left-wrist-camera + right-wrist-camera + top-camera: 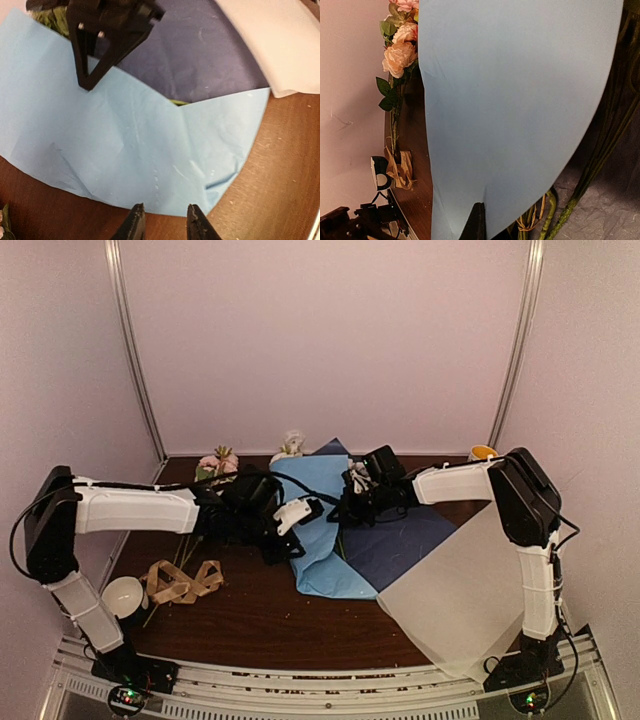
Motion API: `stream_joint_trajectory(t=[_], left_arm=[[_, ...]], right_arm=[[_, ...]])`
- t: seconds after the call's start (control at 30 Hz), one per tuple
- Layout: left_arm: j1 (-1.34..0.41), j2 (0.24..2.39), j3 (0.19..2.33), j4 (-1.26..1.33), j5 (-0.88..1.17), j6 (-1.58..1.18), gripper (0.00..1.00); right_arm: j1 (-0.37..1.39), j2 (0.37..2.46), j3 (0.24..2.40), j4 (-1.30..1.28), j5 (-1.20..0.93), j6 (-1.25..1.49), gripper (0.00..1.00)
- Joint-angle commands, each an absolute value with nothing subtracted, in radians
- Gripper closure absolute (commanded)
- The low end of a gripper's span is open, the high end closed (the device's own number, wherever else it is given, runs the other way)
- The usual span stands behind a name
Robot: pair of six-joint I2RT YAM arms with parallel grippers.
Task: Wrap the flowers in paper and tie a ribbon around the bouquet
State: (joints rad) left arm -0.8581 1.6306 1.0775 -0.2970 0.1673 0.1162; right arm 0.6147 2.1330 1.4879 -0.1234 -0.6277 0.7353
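Note:
The paper [325, 540] lies at the table's middle, its light blue face folded over its navy face [210, 55]. My right gripper [479, 215] is shut on the light blue flap [520, 100] and holds it raised. It shows as a black wedge [90, 75] in the left wrist view. Under the flap lie the flowers' green stems [560, 212], tied with a straw band; white blooms [358, 476] show by the right gripper [347, 505]. This loose fold over the stems is the bouquet. My left gripper [162, 220] is open at the flap's near edge, holding nothing. The tan ribbon [185, 580] lies looped at the left.
Loose pink flowers [218, 462] and a white bloom [292, 445] stand at the back wall. A pale translucent sheet [460, 590] overlaps the paper's right side. A white cup [125, 595] sits near the ribbon, and a yellow object [482, 452] sits at the back right.

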Motion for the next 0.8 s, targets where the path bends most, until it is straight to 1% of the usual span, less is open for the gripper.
stream_joint_trajectory(t=[0.0, 0.07, 0.17, 0.43, 0.57, 0.63, 0.77], left_arm=[[-0.851, 1.772, 1.176, -0.322, 0.106, 0.092, 0.7], [-0.853, 1.812, 1.195, -0.306, 0.084, 0.092, 0.72], [-0.872, 1.886, 1.251, -0.352, 0.084, 0.12, 0.73], [-0.937, 1.979, 1.245, -0.415, 0.077, 0.199, 0.71], [-0.94, 1.935, 1.219, -0.412, 0.118, 0.193, 0.66], [-0.94, 1.885, 1.203, -0.399, 0.153, 0.19, 0.63], [-0.935, 1.769, 1.157, -0.348, 0.213, 0.181, 0.61]], right_arm=[[0.61, 2.143, 1.484, -0.118, -0.607, 0.724, 1.0], [0.609, 2.141, 1.481, -0.12, -0.604, 0.721, 1.0], [0.61, 2.141, 1.48, -0.116, -0.606, 0.726, 1.0], [0.609, 2.139, 1.479, -0.106, -0.598, 0.734, 1.0], [0.609, 2.143, 1.48, -0.105, -0.601, 0.736, 1.0], [0.609, 2.146, 1.48, -0.106, -0.601, 0.737, 1.0], [0.609, 2.144, 1.475, -0.105, -0.604, 0.736, 1.0]])
